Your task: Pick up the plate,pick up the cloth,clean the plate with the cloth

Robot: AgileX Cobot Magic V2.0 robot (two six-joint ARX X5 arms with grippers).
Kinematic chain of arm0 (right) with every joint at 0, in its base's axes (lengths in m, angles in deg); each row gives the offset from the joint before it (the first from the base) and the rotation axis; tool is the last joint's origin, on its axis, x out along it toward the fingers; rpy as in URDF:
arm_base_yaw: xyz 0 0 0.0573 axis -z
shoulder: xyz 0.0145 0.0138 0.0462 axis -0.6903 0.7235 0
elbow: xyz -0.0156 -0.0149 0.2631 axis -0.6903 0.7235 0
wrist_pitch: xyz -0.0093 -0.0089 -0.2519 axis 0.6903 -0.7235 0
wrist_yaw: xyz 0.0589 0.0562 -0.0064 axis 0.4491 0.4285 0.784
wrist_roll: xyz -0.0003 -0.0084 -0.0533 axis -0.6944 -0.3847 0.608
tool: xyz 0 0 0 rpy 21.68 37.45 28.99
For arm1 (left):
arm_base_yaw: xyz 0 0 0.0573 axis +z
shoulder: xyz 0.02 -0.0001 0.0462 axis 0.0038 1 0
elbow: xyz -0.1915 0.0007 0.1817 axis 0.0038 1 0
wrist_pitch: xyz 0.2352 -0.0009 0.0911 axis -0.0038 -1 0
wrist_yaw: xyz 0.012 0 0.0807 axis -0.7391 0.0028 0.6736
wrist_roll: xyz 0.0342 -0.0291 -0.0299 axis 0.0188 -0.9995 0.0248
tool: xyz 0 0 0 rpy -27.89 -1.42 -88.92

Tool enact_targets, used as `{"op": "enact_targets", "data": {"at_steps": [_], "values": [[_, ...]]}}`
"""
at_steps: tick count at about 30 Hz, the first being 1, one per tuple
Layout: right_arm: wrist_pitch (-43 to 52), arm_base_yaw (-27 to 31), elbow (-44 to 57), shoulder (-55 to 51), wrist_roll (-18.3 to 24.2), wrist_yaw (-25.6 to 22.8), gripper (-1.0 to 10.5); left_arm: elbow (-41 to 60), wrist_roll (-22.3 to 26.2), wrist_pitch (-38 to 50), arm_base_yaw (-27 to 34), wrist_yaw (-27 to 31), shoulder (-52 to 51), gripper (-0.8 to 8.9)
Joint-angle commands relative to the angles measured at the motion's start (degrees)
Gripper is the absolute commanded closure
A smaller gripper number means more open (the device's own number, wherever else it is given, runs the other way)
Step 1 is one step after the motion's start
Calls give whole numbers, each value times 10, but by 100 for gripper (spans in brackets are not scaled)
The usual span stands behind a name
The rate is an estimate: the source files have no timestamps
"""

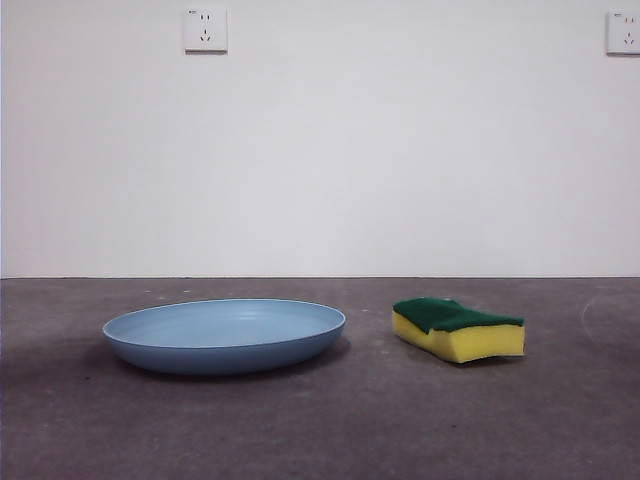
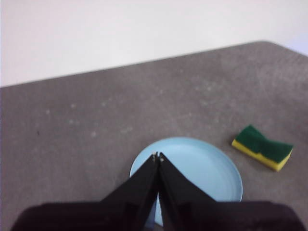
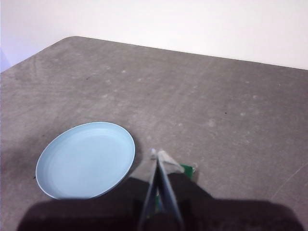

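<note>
Plate (image 1: 224, 335) lower left of front frame on grey worktop (image 1: 320, 430), cloth (image 1: 458, 329) just right, apart. Left claw (image 2: 158, 157) clenched, empty above plate; right claw (image 3: 158, 155) clenched over cloth. Should open wide, pinch low rim squarely. No readable writing anywhere.

The plate (image 1: 224, 335) and the sponge (image 1: 458, 329) are lying well apart on the grey table (image 1: 320, 430), leaving a bare strip between them where a gripper could be passing down. Nothing is standing over either one in the front view, so both are lying open from above and from every side. The left gripper (image 2: 158, 157) and right gripper (image 3: 158, 155) are hanging high above, jaws pressed together.
</note>
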Motion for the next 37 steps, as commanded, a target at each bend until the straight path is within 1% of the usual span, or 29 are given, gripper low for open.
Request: {"op": "enact_targets", "data": {"at_steps": [1,4,7,10,14,18,25,29,31,34,37], "values": [[4,0,2,-1,-5,-2,963,3,42,3,-1,7,0,817],[4,0,2,-1,-5,-2,963,6,55,10,13,10,-18,817],[4,0,2,-1,-5,-2,963,30,58,40,48,-27,-40,817],[4,0,2,-1,-5,-2,963,79,58,83,95,-66,-77,817],[4,0,2,-1,-5,-2,963,166,56,147,148,-72,-135,817],[4,0,2,-1,-5,-2,963,236,52,178,179,-78,-183,817],[4,0,2,-1,-5,-2,963,317,51,181,205,-77,-243,817],[4,0,2,-1,-5,-2,963,345,40,181,212,-75,-272,817],[4,0,2,-1,-5,-2,963,352,36,179,214,-75,-272,817],[4,0,2,-1,-5,-2,963,355,24,160,214,-75,-272,817],[4,0,2,-1,-5,-2,963,355,24,129,214,-75,-272,817]]}}
